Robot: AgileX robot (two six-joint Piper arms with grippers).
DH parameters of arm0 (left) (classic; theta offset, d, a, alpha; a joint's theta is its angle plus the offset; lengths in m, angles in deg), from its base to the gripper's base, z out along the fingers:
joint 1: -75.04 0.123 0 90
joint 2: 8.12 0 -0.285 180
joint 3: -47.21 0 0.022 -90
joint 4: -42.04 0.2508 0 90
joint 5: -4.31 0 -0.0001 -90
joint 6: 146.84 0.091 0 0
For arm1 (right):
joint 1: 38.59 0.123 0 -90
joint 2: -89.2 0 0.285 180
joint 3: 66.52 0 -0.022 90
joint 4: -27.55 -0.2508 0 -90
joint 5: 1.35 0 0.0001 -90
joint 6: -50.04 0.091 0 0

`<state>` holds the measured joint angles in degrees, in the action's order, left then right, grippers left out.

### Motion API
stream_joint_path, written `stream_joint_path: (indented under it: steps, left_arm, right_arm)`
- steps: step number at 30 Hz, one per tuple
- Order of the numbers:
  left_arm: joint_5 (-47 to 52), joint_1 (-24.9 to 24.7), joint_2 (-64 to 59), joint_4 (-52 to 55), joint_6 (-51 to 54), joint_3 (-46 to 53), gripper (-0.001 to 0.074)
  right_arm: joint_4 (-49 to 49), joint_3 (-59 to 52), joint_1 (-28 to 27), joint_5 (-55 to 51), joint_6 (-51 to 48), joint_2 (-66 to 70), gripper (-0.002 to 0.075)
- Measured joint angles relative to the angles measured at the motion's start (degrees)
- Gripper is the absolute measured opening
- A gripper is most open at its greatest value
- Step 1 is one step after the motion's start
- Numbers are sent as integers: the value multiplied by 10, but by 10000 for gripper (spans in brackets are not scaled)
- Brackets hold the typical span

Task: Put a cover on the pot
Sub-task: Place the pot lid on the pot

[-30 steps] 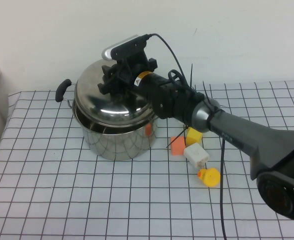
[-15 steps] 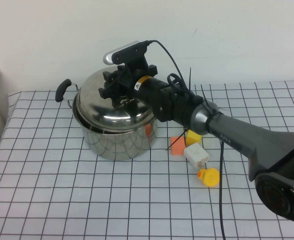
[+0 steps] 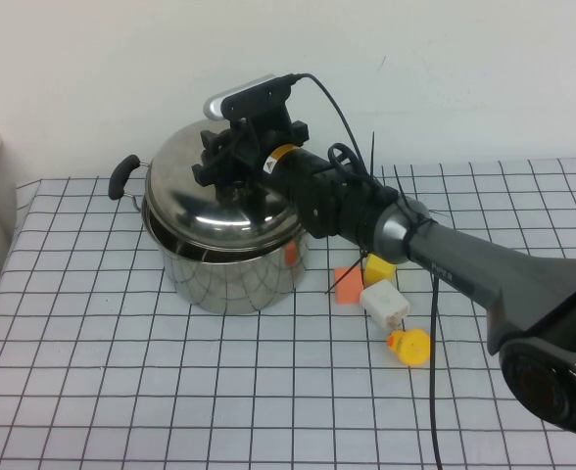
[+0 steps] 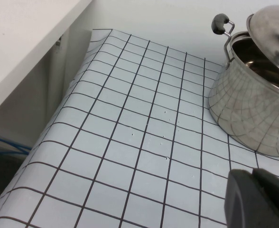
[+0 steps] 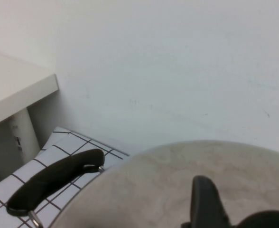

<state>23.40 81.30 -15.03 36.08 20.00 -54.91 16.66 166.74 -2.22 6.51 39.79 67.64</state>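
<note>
Lid tilting on the pot, not yet seated flat.

The stainless-steel pot is standing at the far left of the gridded counter, and the domed lid is lying askew across its mouth, one side raised so the inside is showing in the left wrist view; levelling and release are what is left. The right hand is gripping the lid's knob from the side. The left hand is held well above the counter, away from the pot; I cannot tell its opening.
</note>
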Motion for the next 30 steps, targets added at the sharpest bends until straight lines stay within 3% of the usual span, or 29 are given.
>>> stream_joint_path:
  steps: [21,30]
  left_arm:
    - [0,0,0,0,0,0,-3]
    - [0,0,0,0,-3,0,-3]
  right_arm:
    - [0,1,2,13,35,13,333]
    - [51,4,2,18,44,20,333]
